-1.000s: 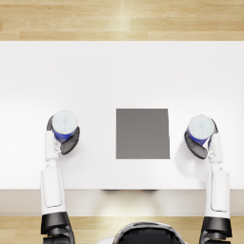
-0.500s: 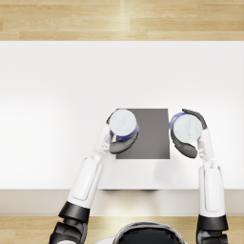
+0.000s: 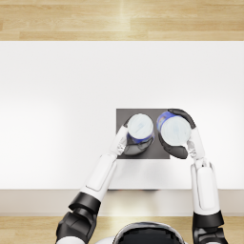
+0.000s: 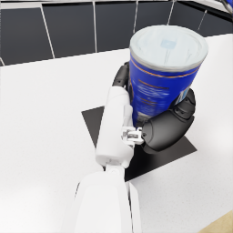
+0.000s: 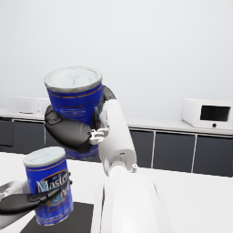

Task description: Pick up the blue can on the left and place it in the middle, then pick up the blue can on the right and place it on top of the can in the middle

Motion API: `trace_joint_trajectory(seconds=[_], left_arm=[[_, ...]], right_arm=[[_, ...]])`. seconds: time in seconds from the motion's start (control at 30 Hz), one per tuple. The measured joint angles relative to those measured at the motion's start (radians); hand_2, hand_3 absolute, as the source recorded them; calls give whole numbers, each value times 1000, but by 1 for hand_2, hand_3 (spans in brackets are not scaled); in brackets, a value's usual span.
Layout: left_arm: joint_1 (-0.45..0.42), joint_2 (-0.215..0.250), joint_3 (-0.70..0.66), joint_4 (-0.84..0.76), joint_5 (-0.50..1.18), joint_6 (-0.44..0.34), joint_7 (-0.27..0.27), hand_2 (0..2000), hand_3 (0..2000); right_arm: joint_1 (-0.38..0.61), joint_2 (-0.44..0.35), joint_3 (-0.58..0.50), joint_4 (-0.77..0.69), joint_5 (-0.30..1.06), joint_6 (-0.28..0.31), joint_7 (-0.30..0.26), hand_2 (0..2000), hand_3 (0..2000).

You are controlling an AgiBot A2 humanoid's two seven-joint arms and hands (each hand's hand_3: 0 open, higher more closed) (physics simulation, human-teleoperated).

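Note:
Two blue cans with pale lids are in play. My left hand [image 3: 129, 143] grips one can [image 3: 140, 128] standing over the dark square mat [image 3: 123, 117] in the middle of the white table; the left wrist view shows this can [image 4: 164, 77] upright on the mat [image 4: 98, 120] with my hand [image 4: 166, 127] wrapped around it. My right hand [image 3: 177, 143] holds the other can [image 3: 174, 129] lifted above the mat's right edge. In the right wrist view that can [image 5: 75, 98] hangs in my right hand [image 5: 73, 129], higher than the left hand's can [image 5: 48, 191].
The white table [image 3: 57, 105] stretches wide to the left and back, with a wooden floor [image 3: 119, 19] beyond its far edge. Dark cabinets [image 5: 182, 152] and a microwave [image 5: 210, 113] line the wall behind.
Both hands moved inward with their cans. The left can went further right onto the mat's middle. The right can shifted left over the mat's right edge and sits higher.

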Motion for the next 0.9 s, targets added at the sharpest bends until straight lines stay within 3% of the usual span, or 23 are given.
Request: trace_joint_trajectory(seconds=[0.33,0.37,0.4,0.47,0.5,0.63,0.73,0.77,0.8,0.83,0.9], left_arm=[[42,7,100,177,0,8,-8,2000,1520],[39,10,96,181,0,10,-8,639,1193],[36,12,93,183,0,16,-8,0,867],[34,7,101,179,0,54,-6,0,213],[27,7,92,170,0,72,-5,0,0],[-3,0,62,120,0,106,-5,0,0],[-72,-38,36,-32,0,118,-5,0,0],[-104,-57,24,-105,0,120,2,0,0],[-141,-81,8,-191,0,122,25,0,0],[-181,-106,-10,-280,-1,123,62,0,0],[-254,-153,-53,-441,-1,124,199,0,0]], right_arm=[[50,-32,32,5,0,3,0,2000,1520],[59,-36,36,1,0,4,-1,2000,1520],[68,-41,41,-5,0,6,-2,2000,1520],[88,-51,54,-22,0,5,0,2000,1520],[99,-57,63,-30,0,1,0,2000,1520],[141,-81,102,-66,0,3,-1,2000,1520],[165,-96,135,-99,0,5,-1,2000,1520],[169,-100,144,-109,0,42,0,2000,1520],[173,-103,152,-118,0,40,-25,2000,1520],[175,-106,159,-127,0,-29,-80,2000,1520],[180,-112,172,-141,0,-132,-162,2000,1520]])
